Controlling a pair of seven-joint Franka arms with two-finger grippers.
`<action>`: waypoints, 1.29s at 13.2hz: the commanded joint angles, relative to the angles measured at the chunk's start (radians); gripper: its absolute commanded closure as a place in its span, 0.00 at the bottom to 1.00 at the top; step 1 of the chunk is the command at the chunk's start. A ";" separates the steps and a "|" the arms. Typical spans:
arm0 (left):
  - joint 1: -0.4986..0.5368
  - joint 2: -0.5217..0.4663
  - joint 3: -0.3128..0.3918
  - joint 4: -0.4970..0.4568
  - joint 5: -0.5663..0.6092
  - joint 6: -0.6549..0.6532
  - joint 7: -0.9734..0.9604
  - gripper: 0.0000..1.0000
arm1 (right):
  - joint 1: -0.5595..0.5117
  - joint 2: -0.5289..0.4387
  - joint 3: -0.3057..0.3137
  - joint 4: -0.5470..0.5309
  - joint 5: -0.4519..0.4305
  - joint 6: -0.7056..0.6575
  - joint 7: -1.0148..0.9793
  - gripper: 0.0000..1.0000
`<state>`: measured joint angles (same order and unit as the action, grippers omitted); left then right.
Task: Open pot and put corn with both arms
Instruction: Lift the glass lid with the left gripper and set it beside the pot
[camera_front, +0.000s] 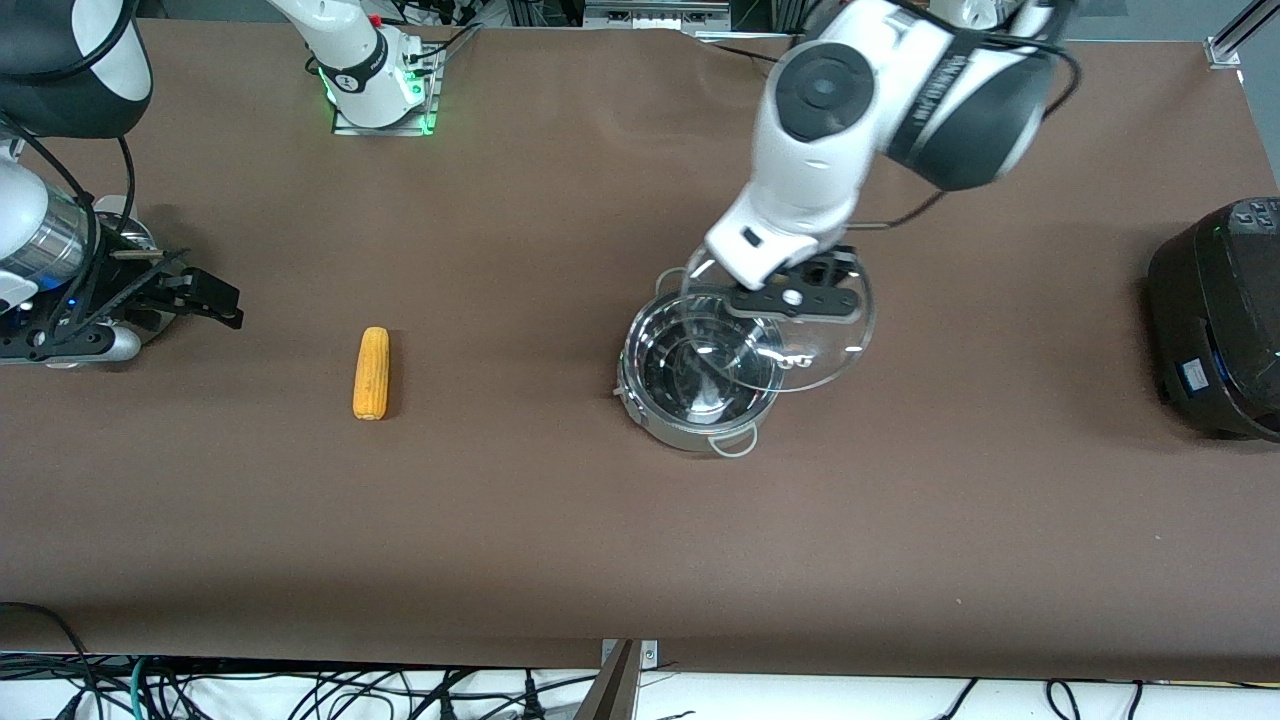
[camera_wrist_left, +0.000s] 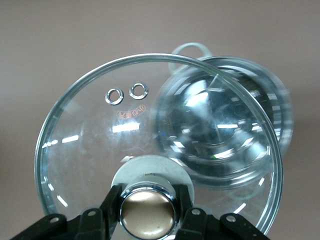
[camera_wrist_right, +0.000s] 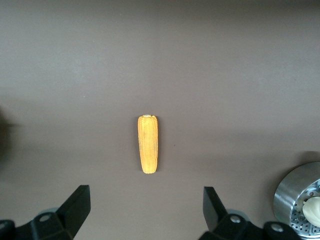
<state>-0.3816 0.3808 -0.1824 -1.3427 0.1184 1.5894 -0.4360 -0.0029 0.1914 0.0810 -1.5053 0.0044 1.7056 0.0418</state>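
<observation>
The pot (camera_front: 700, 385) stood uncovered near the middle of the table (camera_front: 600, 550), its interior bare and reflective, one wire loop handle (camera_front: 735, 445) turned toward the front camera; the glass lid (camera_front: 790, 335) was held clear of the rim, tilted and offset toward the left arm's end of the table, overlapping only part of the pot's mouth. The left gripper (camera_wrist_left: 147, 210) was clenched on the lid's brass-coloured knob (camera_wrist_left: 147, 212), a finger pressed to either side of it; two small steam vents (camera_wrist_left: 126, 93) were visible in the glass.

The corn (camera_front: 371, 373) lay flat on the table, well apart from the pot and toward the right arm's end, its length running toward the front camera; nothing touched it. The right gripper (camera_wrist_right: 145, 210) hung over the table by that end, jaws released and spread wide, the cob lying ahead of the fingertips (camera_wrist_right: 80, 197) and not between them. A perforated steel steamer basket (camera_wrist_right: 300, 200) holding a white bun (camera_wrist_right: 312, 210) sat just beside that gripper; a black appliance (camera_front: 1220, 320) occupied the left arm's end of the table.
</observation>
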 joint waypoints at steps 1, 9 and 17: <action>0.140 -0.028 -0.006 -0.036 -0.006 -0.031 0.260 0.84 | -0.008 -0.003 0.003 0.007 0.000 -0.011 0.009 0.00; 0.378 -0.023 -0.003 -0.287 0.023 0.214 0.566 0.86 | -0.008 0.003 0.003 0.011 0.000 -0.009 0.009 0.00; 0.497 0.016 -0.002 -0.708 0.147 0.845 0.639 0.85 | -0.008 0.008 0.003 0.011 0.000 0.000 0.032 0.00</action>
<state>0.0940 0.4101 -0.1730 -1.9773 0.2300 2.3482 0.1852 -0.0049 0.1932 0.0804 -1.5051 0.0044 1.7075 0.0596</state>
